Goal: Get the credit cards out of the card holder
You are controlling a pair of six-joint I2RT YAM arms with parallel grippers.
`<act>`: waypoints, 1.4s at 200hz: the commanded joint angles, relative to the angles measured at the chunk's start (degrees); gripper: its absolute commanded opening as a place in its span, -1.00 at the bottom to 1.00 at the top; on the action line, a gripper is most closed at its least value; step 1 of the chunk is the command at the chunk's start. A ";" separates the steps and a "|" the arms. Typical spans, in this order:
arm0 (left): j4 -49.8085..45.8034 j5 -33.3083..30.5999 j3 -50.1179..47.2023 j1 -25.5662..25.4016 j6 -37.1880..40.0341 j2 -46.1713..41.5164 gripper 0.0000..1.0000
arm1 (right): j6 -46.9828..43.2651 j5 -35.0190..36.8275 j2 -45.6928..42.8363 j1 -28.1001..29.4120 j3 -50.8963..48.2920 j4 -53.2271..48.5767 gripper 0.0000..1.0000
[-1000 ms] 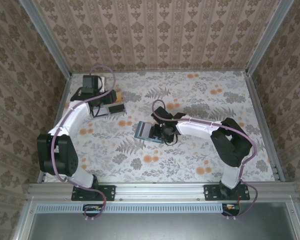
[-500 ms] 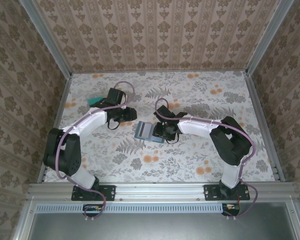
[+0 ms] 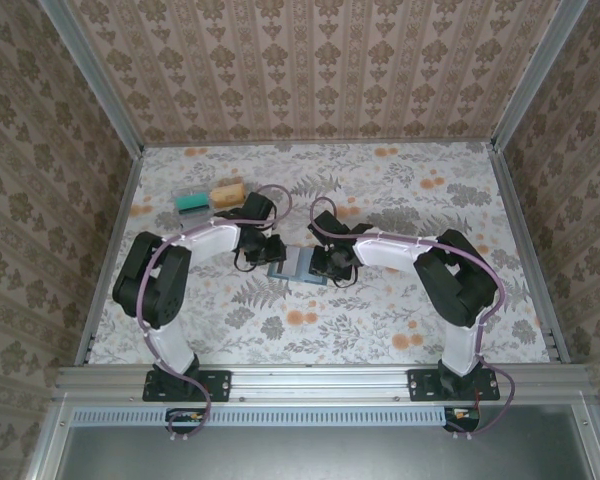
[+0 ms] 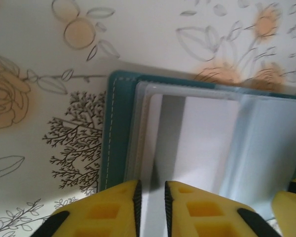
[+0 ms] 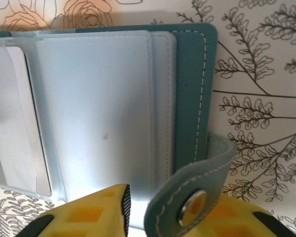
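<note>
The teal card holder (image 3: 296, 262) lies open on the floral table mid-scene. Its stitched edge (image 4: 117, 133) and pale slots show in the left wrist view. My left gripper (image 3: 271, 250) (image 4: 151, 197) hovers over the left page. Its jaws are open by a narrow gap above a light grey card (image 4: 207, 143) that sits in a slot. My right gripper (image 3: 326, 262) (image 5: 172, 202) is open over the right page (image 5: 98, 108), with the snap strap (image 5: 197, 197) curled against its right finger. A teal-green object (image 3: 190, 201) and a tan-orange object (image 3: 227, 190) lie at the back left.
Metal rails (image 3: 115, 240) and patterned walls close the table in on three sides. Both arm bases stand along the near edge (image 3: 310, 380). The two arms meet elbow-out over the middle.
My left arm has swung from the back left, where the two loose objects lie, across to the holder. Both grippers' jaws have narrowed. The right arm stayed at the holder.
</note>
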 commanded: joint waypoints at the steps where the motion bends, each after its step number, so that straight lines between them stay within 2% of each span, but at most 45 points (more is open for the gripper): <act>1: -0.82 0.16 -1.79 -0.71 -1.67 1.66 -0.64 | -1.57 -2.22 0.96 -0.48 0.66 1.92 -0.40; 58: -0.64 -0.07 -3.61 -1.07 -2.86 3.49 -0.74 | -2.89 -4.25 1.19 -0.81 1.47 3.37 -0.51; 101: -0.37 0.24 -4.31 -1.25 -3.26 3.90 -0.78 | -3.38 -7.66 0.19 -1.25 -0.30 9.03 -0.57; 125: -0.54 0.34 -4.22 -1.25 -3.13 3.91 -0.79 | -3.98 -7.76 -0.53 -1.42 -0.56 9.91 -0.67; 159: -1.52 1.17 -2.91 -1.33 -2.74 2.64 -0.77 | -4.74 -2.54 -1.56 -1.51 0.32 4.10 -0.68; 190: -2.53 4.41 -0.22 -1.68 -2.51 -0.53 -0.54 | -6.63 3.27 -2.50 -1.52 0.91 -2.08 -0.68; 208: -2.86 5.52 1.13 -1.69 -2.77 -2.93 -0.43 | -8.41 5.00 -3.76 -1.47 1.42 -4.37 -0.58; 225: -3.65 4.07 1.77 -1.52 -3.25 -5.01 -0.33 | -10.91 4.76 -6.16 -1.04 1.92 -4.90 -0.37; 243: -3.71 2.27 1.19 -1.08 -4.03 -6.45 -0.31 | -13.07 4.02 -8.75 -0.56 2.52 -4.68 -0.18; 280: -1.40 1.52 -2.02 -0.07 -6.42 -6.79 -0.39 | -15.36 -7.48 -6.51 -0.47 5.66 -0.93 -0.06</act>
